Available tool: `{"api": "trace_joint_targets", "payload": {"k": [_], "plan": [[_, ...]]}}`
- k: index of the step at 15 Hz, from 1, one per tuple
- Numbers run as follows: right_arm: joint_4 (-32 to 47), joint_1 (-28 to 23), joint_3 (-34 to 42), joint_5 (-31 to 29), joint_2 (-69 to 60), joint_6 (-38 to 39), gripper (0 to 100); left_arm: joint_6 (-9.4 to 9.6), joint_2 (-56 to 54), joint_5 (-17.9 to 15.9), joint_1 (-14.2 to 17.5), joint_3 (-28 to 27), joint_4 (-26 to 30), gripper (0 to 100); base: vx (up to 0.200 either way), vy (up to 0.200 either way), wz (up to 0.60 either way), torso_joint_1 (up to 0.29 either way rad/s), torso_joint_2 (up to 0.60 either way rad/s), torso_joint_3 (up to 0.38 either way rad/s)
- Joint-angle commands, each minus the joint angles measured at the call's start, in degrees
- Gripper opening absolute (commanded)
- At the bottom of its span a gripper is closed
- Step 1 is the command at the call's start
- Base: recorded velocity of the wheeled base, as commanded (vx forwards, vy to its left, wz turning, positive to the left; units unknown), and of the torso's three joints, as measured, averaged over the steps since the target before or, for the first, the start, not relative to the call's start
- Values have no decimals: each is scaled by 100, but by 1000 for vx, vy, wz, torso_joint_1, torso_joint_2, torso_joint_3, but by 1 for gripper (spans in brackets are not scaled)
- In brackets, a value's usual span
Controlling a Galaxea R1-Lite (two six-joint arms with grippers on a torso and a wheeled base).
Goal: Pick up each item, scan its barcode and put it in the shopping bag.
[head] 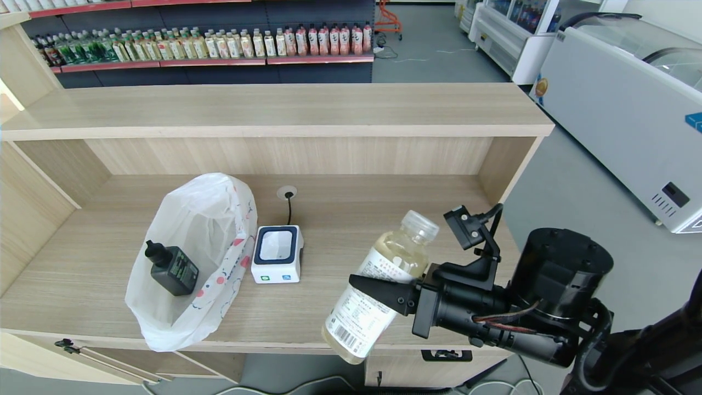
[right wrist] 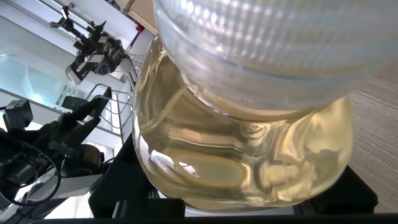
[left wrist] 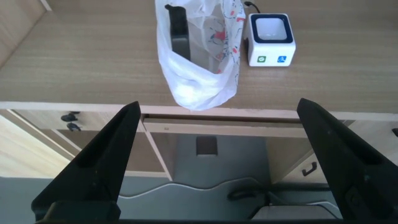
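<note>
My right gripper (head: pixel 378 293) is shut on a clear bottle (head: pixel 378 285) of pale yellow drink with a white label and a clear cap. It holds the bottle tilted above the counter's front right part, barcode end toward the front edge. Close up, the bottle (right wrist: pixel 249 124) shows its ribbed cap and shoulder. The white barcode scanner (head: pixel 277 253) sits left of the bottle. A white shopping bag (head: pixel 192 258) stands left of the scanner with a dark bottle (head: pixel 173 267) inside. My left gripper (left wrist: pixel 217 168) is open, in front of the counter's front edge, facing the bag (left wrist: pixel 202 56) and scanner (left wrist: pixel 271 39).
The wooden counter (head: pixel 329 219) has a raised back ledge and side walls. A cable hole (head: pixel 287 192) lies behind the scanner. Drink shelves (head: pixel 208 44) stand behind, and white freezers (head: pixel 620 99) to the right. Drawers (left wrist: pixel 205 143) sit under the counter's front edge.
</note>
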Motion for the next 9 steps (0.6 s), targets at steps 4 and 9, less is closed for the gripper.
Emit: {"api": "trace_joint_targets", "payload": {"k": [4,9], "plan": [[-1,36,-44,-4,52,-54,0,-1,-2,1,8,1,-1,100,0,0,0,0,0,0],[-1,36,-70,-4,43,-81,0,-1,-2,1,8,1,-1,100,0,0,0,0,0,0]]}}
